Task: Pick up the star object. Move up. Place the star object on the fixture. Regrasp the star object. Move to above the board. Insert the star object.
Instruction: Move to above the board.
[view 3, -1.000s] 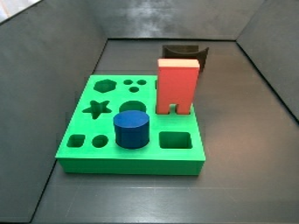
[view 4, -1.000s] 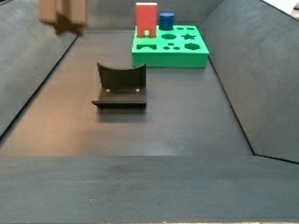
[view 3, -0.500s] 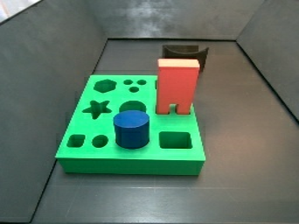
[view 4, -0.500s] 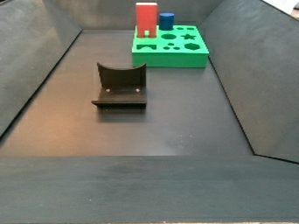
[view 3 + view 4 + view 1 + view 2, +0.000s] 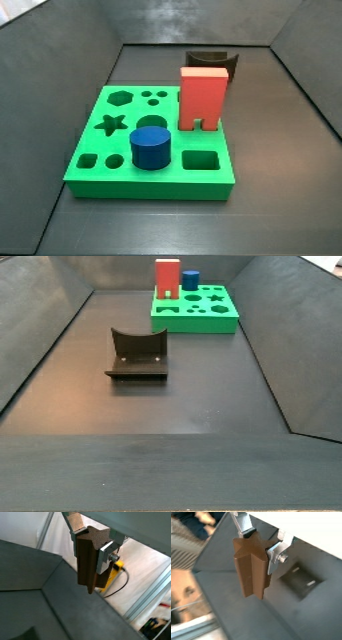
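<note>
Claw (image 5: 91,543) gone from side views — star object (image 5: 89,559) clamped between fingers.

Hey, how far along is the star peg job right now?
Picked up and lifted: in both wrist views the gripper holds the star object clear of the floor, out of both side views. Left: setting it on the empty fixture, regrasping, then inserting into the board, whose star hole is open.

Dark floor (image 5: 201,386) of the walled bin carries two things. The fixture (image 5: 136,354) stands on it near the middle in a side view, well apart from the green board (image 5: 198,311), which lies flat toward the far end. The gripper (image 5: 90,541) is up off the floor, outside both side views.
</note>
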Tool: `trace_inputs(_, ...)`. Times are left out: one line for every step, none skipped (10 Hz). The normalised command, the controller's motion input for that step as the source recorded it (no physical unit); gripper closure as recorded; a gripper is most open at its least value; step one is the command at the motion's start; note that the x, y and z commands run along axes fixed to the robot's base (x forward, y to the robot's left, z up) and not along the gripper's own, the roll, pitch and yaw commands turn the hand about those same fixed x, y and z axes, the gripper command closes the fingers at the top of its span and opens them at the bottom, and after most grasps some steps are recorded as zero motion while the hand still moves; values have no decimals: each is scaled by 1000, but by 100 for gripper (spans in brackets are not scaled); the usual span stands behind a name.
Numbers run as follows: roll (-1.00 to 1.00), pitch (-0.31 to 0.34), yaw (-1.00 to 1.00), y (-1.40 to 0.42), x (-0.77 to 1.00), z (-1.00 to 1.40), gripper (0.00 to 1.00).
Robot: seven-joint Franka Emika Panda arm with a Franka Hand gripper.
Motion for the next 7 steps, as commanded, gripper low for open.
trace_inputs(-1000,-37,-248,-1000,-559,-5,100)
trace_inputs(-1000,-26,-253,-1000,-570,-6,100)
trace_inputs(-1000,-21,-255,-1000,-573,-10,100)
trace_inputs(-1000,-12,-255,-1000,-584,-3,100)
trace_inputs(-1000,-8,-254,-1000,-589,-7,100)
trace_inputs(-1000,-10,-250,-1000,-607,-7,100)
trace_inputs(-990,-27,-231,-1000,-634,-7,100)
